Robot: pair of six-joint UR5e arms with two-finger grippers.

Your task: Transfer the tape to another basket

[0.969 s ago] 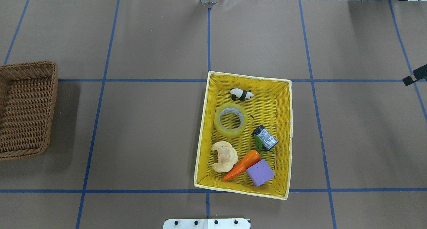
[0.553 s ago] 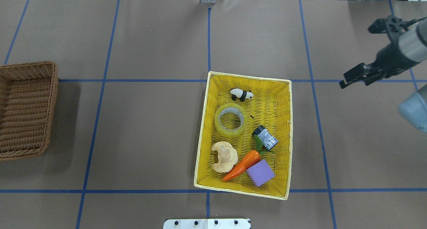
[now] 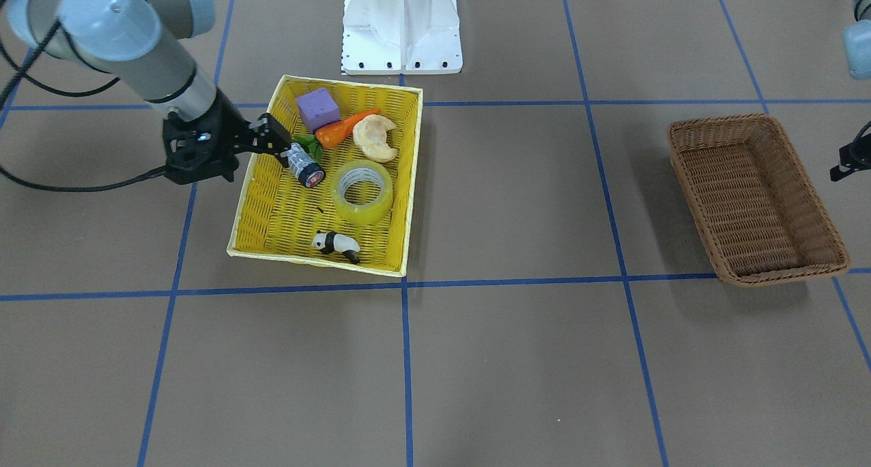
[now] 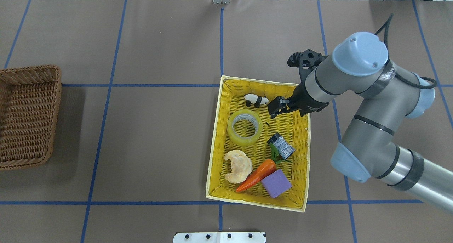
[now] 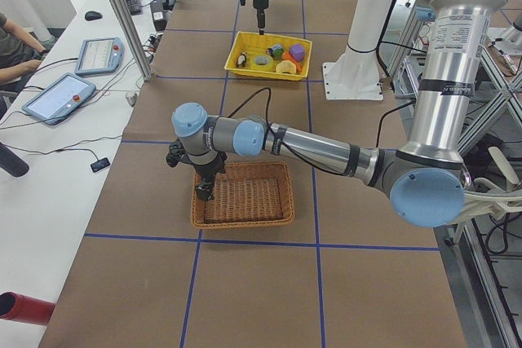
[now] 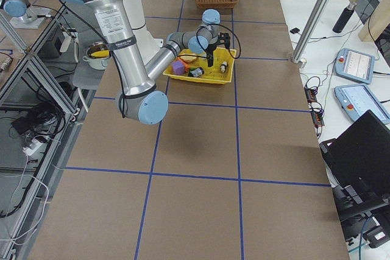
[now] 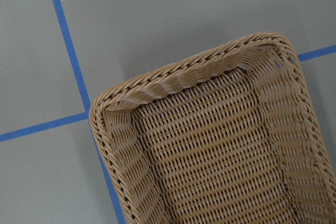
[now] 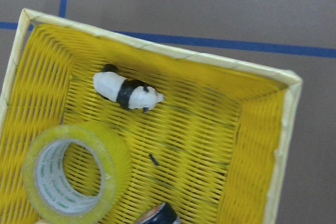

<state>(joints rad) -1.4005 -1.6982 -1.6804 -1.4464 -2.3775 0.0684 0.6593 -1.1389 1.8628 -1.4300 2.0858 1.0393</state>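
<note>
The tape (image 4: 245, 141), a translucent yellow roll with a pale core, lies flat in the yellow basket (image 4: 290, 126); it also shows in the front view (image 3: 363, 212) and the right wrist view (image 8: 118, 161). My right gripper (image 4: 275, 109) hangs open and empty over the yellow basket's far right part, right of the tape and near the panda (image 4: 255, 100). The brown wicker basket (image 4: 28, 115) stands empty at the table's left end. My left gripper (image 5: 202, 191) hovers over its corner (image 7: 220, 145); it is open.
The yellow basket also holds a dark cylinder (image 4: 281, 145), a carrot (image 4: 257, 174), a croissant (image 4: 238, 166) and a purple block (image 4: 276, 182). Bare brown table with blue tape lines lies between the two baskets.
My right arm has swung in from the table's right edge to above the yellow basket's far right part. The objects have not moved.
</note>
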